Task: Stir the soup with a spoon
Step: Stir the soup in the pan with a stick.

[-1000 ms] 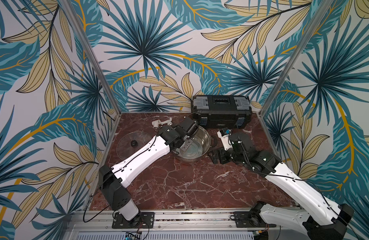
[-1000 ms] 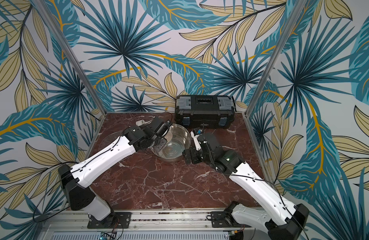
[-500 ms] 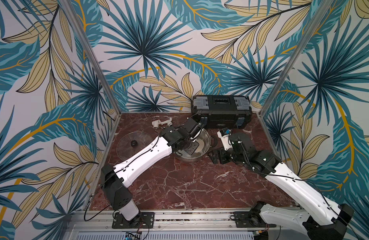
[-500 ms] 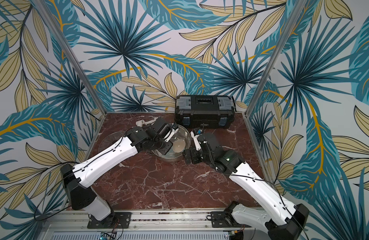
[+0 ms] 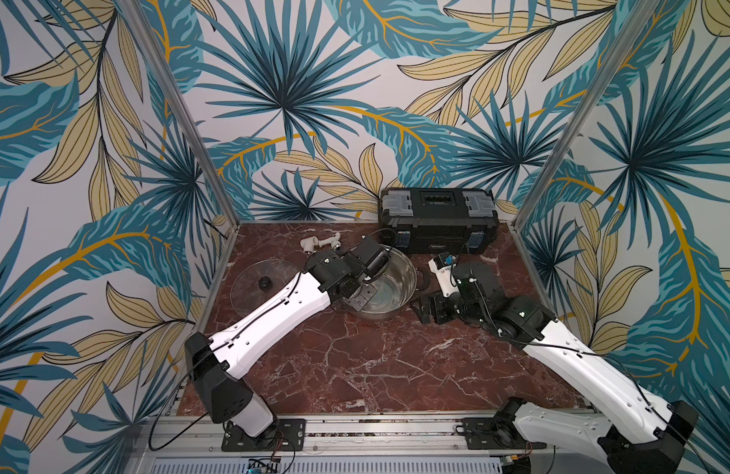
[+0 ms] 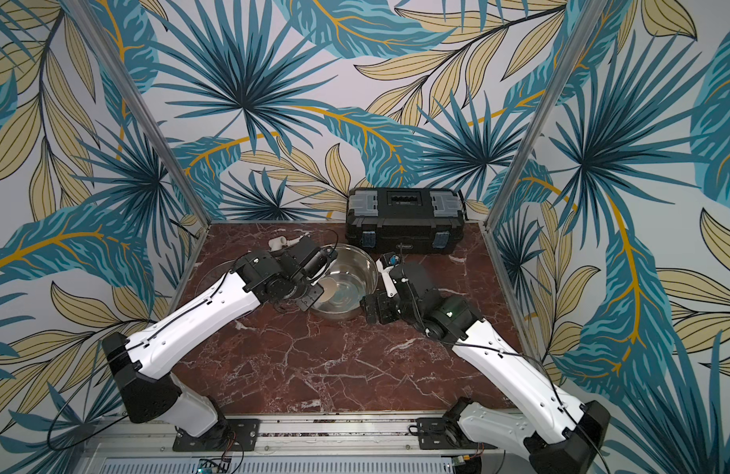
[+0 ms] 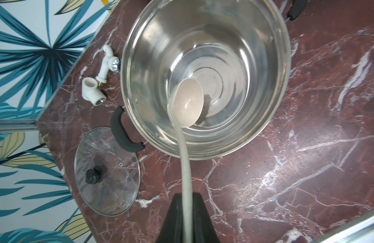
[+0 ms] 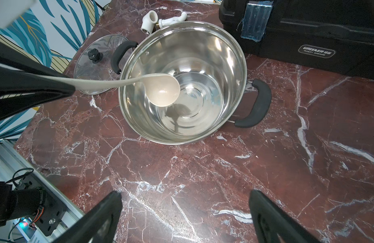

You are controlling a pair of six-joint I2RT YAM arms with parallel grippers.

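The spoon (image 7: 187,103) is a cream-beige ladle. Its bowl hangs inside the steel pot (image 7: 152,42), low and near the wall on my left arm's side, and shows in the right wrist view as the spoon (image 8: 163,89). My left gripper (image 7: 187,195) is shut on the spoon's slim handle, outside the pot's rim. In a top view the left gripper (image 5: 361,291) is at the pot (image 5: 400,266). My right gripper (image 8: 185,194) stands open and empty over bare table, right of the pot. I cannot tell whether the shiny pot holds clear liquid.
A glass lid (image 5: 264,283) with a black knob lies left of the pot. A white pipe fitting (image 5: 320,243) lies behind it. A black toolbox (image 5: 437,217) stands against the back wall. The pot's black side handle (image 8: 255,105) sticks out towards my right gripper.
My left arm has swung the spoon inside the pot, and its bowl now sits further left than half a second ago. The right arm has not moved.
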